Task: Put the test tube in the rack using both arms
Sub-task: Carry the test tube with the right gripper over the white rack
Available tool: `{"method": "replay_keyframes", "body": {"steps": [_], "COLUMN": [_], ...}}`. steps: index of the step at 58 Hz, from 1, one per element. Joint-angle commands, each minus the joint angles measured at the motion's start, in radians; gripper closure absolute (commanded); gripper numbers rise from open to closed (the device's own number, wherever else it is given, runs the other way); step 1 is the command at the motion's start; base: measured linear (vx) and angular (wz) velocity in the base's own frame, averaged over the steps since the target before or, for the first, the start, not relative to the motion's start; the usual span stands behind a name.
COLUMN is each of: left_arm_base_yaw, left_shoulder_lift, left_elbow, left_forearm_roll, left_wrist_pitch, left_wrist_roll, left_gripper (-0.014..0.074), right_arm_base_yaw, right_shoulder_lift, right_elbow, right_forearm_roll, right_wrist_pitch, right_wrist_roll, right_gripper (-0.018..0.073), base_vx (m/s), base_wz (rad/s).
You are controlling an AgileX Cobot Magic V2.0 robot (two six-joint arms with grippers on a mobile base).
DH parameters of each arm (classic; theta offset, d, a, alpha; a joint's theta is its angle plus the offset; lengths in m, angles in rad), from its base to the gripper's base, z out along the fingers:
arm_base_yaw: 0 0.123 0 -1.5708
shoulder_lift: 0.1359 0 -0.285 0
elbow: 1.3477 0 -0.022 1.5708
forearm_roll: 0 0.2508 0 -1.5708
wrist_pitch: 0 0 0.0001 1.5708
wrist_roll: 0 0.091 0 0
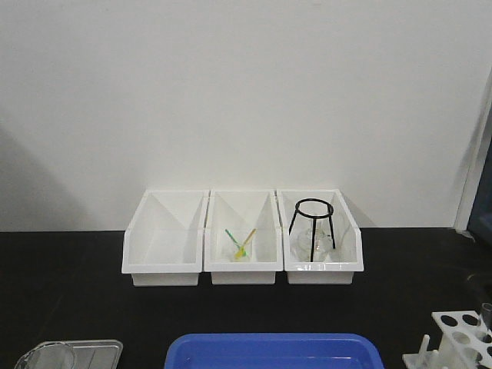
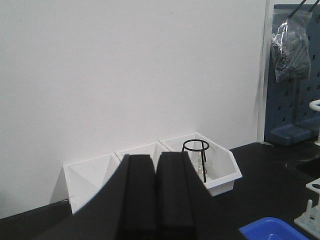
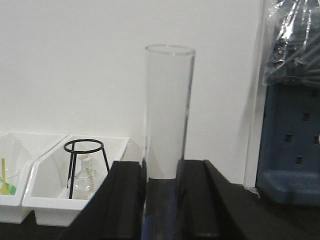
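Seating the test tube point(image 3: 167, 115) in the rack point(image 1: 461, 334) looks like the step in hand, and doing it well depends on holding the glass plumb.

The right fingers point(image 3: 124, 200) pinch the tube from both sides, low on its length. It stands upright between them with its open mouth well above them; its bottom end is hidden below them. The left fingers point(image 2: 141, 195) are pressed together with nothing between them. They point toward the three white bins point(image 1: 165, 273) at the back of the tabletop point(image 1: 77, 292), and the rack sits low and to the right of them. Neither arm shows in the front view, where the rack stands at the near right corner, just right of a blue tray point(image 1: 273, 347).

Because the grip is low, the tall part above the fingers can tip easily, so the carry should probably be slow and level. Line the hidden bottom end over one round hole, lower it straight down, and spread the fingers only once the hole carries the tube. A knock against a hole's edge could shift the light plastic rack or chip the glass. The free left fingers could steady the rack.
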Motion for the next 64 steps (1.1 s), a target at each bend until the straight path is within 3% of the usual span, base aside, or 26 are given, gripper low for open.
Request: {"method": "replay_keyframes", "body": {"steps": [1, 13, 20, 29, 41, 49, 64], "left_arm_base_yaw": [-0.004, -0.004, -0.004, -0.004, -0.004, -0.004, -0.004], "left_shoulder_lift": [0.001, 0.001, 0.001, 0.001, 0.001, 0.001, 0.001], "left_elbow": [-0.025, -0.025, -0.025, -0.025, -0.025, -0.025, -0.025], "left_forearm_roll": [0.019, 0.019, 0.018, 0.018, 0.018, 0.018, 0.02], "left_wrist_pitch": [-0.05, -0.05, -0.05, -0.049, -0.042, -0.017, -0.009], "left_wrist_roll": [0.0, 0.0, 0.0, 0.0, 0.0, 0.0, 0.0], "left_gripper": [0.0602, 0.0602, 0.0602, 0.0602, 0.0602, 0.0602, 0.0602], "right_arm_base_yaw": [-0.007, -0.007, -0.007, -0.007, -0.008, -0.008, -0.007], "right_shoulder_lift": [0.019, 0.089, 0.091, 0.091, 0.09, 0.09, 0.108], "right_elbow": [-0.046, -0.047, -0.044, -0.043, 0.039, 0.045, 0.033], "right_forearm_roll": [-0.043, -0.131, -0.135, -0.087, 0.125, 0.073, 0.067], "right_wrist_pitch": [-0.078, -0.081, -0.076, -0.081, -0.194, -0.225, -0.22], "right_wrist_roll": [0.017, 0.019, 0.019, -0.001, -0.047, -0.06, -0.06], "right_gripper": [0.057, 0.057, 0.057, 0.057, 0.057, 0.057, 0.057], "base_vx": [0.0, 0.0, 0.0, 0.0, 0.0, 0.0, 0.0], "base_wz": [0.0, 0.0, 0.0, 0.0, 0.0, 0.0, 0.0]}}
